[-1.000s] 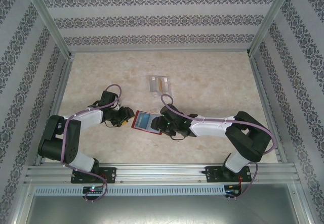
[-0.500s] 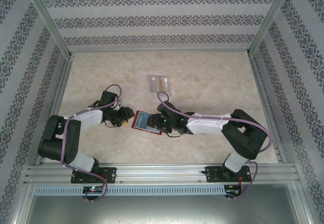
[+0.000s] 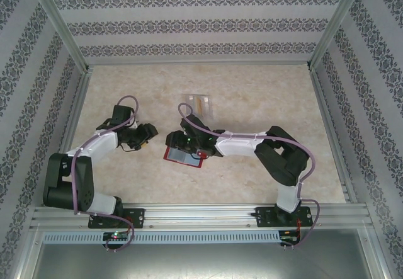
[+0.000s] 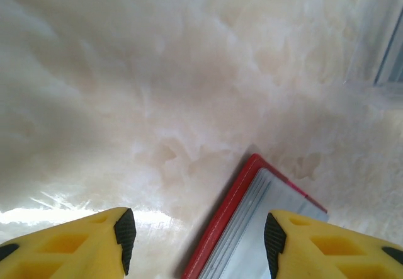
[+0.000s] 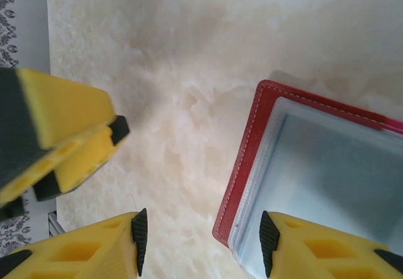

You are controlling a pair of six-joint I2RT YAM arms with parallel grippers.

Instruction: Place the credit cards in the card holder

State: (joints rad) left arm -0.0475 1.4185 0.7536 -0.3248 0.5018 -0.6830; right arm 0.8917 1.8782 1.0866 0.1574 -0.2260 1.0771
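Beige marbled tabletop [image 3: 271,96], patterned walls round it. card holder [image 3: 179,156] lies open and flat near centre with its clear pockets up, long axis approx L-R in top cam w/ slight tilt. R jaws sit right over its far edge. Wrist cam has them apart w/ nothing clamped: one finger [image 5: 315,247] is over the holder's corner region, the other [image 5: 116,238] over bare tabletop. L jaws are also apart and empty, just off the holder's L end. Their fingers [image 4: 101,235] frame its red corner and aren't touching it AFAICT. R wrist cam shows a strip of bare tabletop between L fingers [image 5: 63,115] and the holder edge. credit cards [image 3: 199,102] appear to sit inside a clear case [image 3: 209,106] farther out on the tabletop, apart from the holder. Only a tan/orange strip is readable, so can't tell the count. Key geom for next move IMO: the case lies straight past the R jaws, away from the bases. R arm [image 3: 236,145] is clearly nearer to it than L arm [image 3: 101,142], so R prob fetches while L is placed to pin the holder's L end. No card visible in the pockets, so the task looks barely begun. Risk: the holder skids if it isn't pinned during insert.
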